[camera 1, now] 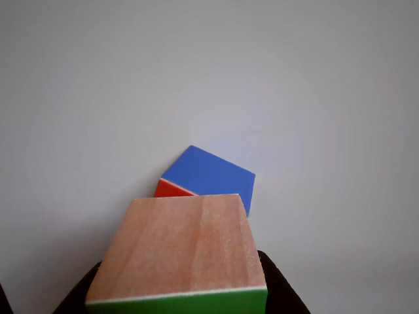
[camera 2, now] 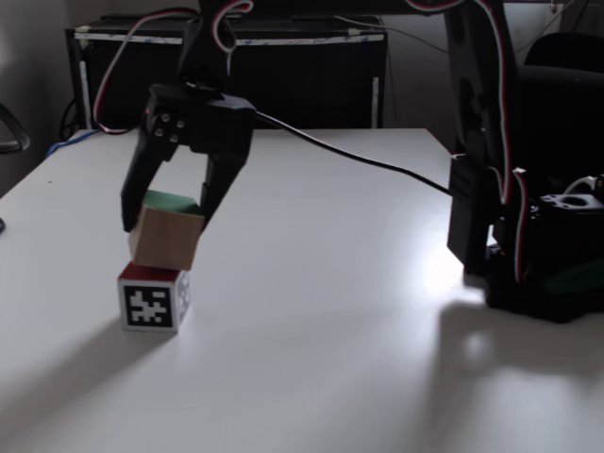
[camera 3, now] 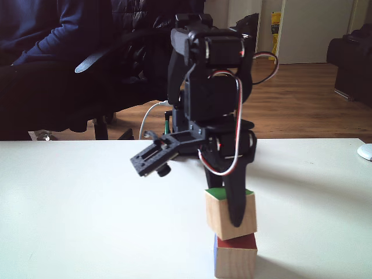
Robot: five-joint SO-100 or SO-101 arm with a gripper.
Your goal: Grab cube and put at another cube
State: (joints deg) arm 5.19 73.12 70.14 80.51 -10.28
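Wooden cube (camera 1: 180, 245) sits nearest the lens at the bottom centre of the other view, its pale side face showing and a green face edged in white along the lower edge. Past it, near the frame's middle, I see the blue cube (camera 1: 208, 174) with a sliver of red face at its left, partly hidden behind the wooden one.

At the left of a fixed view, my gripper (camera 2: 166, 222) hangs from above with its jaws clamped on either side of the wooden cube (camera 2: 167, 237), which is tilted and held just above the blue cube (camera 2: 151, 297), whose black-and-white marker face looks toward the camera. The table (camera 2: 340, 311) is white.

At the lower centre of a fixed view, the wooden cube (camera 3: 226, 214) is held slightly skewed just above the other cube (camera 3: 235, 256), with one black finger (camera 3: 234, 197) across its front face.
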